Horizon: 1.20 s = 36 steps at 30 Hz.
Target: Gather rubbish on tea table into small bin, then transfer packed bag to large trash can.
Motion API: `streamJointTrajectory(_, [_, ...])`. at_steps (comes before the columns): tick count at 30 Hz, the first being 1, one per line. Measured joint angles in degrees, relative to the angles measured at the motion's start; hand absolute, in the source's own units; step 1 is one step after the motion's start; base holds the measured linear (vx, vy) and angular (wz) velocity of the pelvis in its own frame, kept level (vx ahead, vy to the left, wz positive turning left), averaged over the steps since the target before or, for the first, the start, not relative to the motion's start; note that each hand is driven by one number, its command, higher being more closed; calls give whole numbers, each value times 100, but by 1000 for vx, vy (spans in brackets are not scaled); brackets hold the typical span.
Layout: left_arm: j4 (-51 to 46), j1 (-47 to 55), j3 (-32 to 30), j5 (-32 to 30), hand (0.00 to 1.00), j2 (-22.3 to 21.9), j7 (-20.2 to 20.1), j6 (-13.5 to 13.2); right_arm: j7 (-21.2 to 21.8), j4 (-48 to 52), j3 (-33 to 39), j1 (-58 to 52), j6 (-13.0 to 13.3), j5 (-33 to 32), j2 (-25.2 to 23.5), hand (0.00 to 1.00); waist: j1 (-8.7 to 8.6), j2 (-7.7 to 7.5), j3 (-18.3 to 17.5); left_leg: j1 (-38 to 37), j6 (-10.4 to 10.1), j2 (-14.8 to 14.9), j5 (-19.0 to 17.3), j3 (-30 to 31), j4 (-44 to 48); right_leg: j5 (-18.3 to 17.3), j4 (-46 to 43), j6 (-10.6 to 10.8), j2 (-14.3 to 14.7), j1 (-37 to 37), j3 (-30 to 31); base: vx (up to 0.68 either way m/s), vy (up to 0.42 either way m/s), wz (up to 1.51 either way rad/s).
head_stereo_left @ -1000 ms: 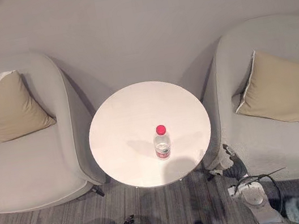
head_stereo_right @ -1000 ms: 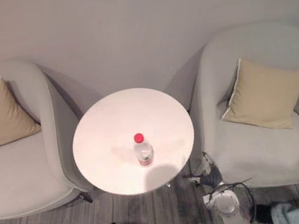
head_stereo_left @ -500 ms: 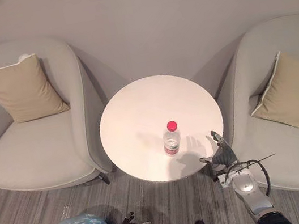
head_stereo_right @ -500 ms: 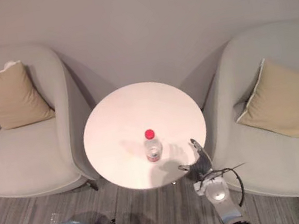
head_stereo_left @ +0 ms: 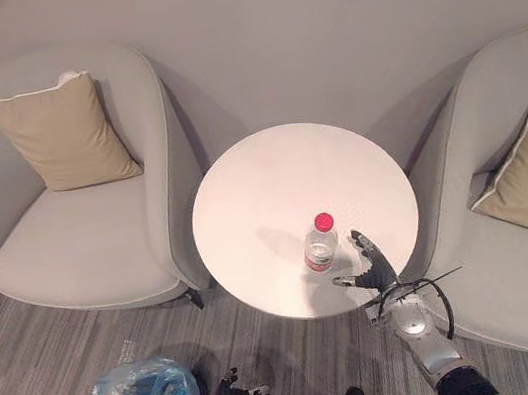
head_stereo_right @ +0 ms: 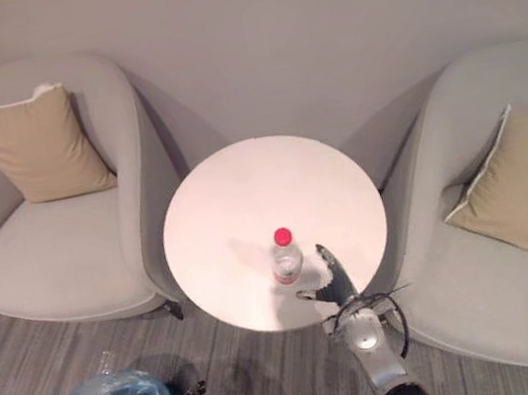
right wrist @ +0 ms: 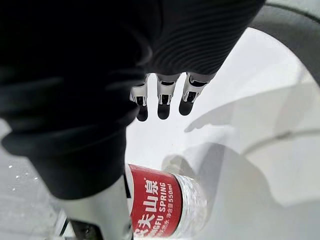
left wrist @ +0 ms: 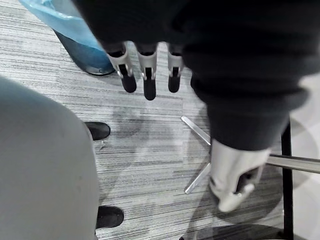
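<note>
right hand point(head_stereo_left: 370, 269) moved level, straight fingers point(right wrist: 164, 93) just beside bottle point(head_stereo_left: 319, 249).

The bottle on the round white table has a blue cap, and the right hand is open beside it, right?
No, the cap is red, as the left eye view shows. The bottle does stand on the round white table, with the right hand open beside it.

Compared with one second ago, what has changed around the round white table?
The right hand has moved in from beside the round white table and now reaches over its edge, open, close beside the clear red-capped plastic bottle, not holding it. The camera also turned. The bottle stands on the same spot; the left hand stays low and open.
</note>
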<state>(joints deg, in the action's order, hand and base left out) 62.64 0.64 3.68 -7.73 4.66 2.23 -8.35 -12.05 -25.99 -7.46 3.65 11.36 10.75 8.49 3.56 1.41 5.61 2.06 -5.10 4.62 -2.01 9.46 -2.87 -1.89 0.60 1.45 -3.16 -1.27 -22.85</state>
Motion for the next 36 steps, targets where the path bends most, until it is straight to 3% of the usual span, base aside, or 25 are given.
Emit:
streamJointTrajectory(4, [-16, 0, 4, 61, 0, 0, 15, -8, -288, 0, 28, 100, -5, 55, -108, 0, 17, 10, 14, 109, -16, 7, 10, 41, 7, -27, -70, -8, -5, -109, -12, -6, 11, 5])
streamJointTrajectory(11, [-64, 0, 5, 237, 0, -23, 43, -8, -398, -49, 20, 446, -43, 23, -172, 0, 123, 59, 59, 189, -37, 7, 23, 112, 15, -79, -126, -20, -13, -165, -26, -8, 15, 7])
streamJointTrajectory(12, [-91, -1, 3, 237, 0, -34, 45, -8, -378, -170, 18, 548, -42, -102, -169, 100, 150, 74, 75, 203, -45, 9, 29, 147, 16, -101, -164, -30, -14, -185, -41, 6, 1, 9])
streamJointTrajectory(19, [-197, -5, 1, 284, 0, -72, 94, -10, -96, -665, -75, 1013, -107, -859, -8, 100, 266, 120, 142, 305, -78, 20, 54, 237, 19, -167, -257, -22, -24, -247, -122, -2, 5, 10])
streamJointTrajectory(26, [-250, -9, -6, 284, 0, -70, 89, -6, 125, -727, -215, 1064, -158, -976, 99, 100, 277, 88, 175, 370, -78, 6, 54, 235, 121, -173, -321, -18, -40, -259, 56, 7, 23, 5])
streamJointTrajectory(36, [-225, -1, -23, 273, 0, -60, -10, 35, 531, 810, -174, -100, -25, -1079, 97, 100, 172, 60, 176, 129, -76, 2, 50, 8, 147, -185, -396, 3, -70, -162, 388, -31, 22, -11])
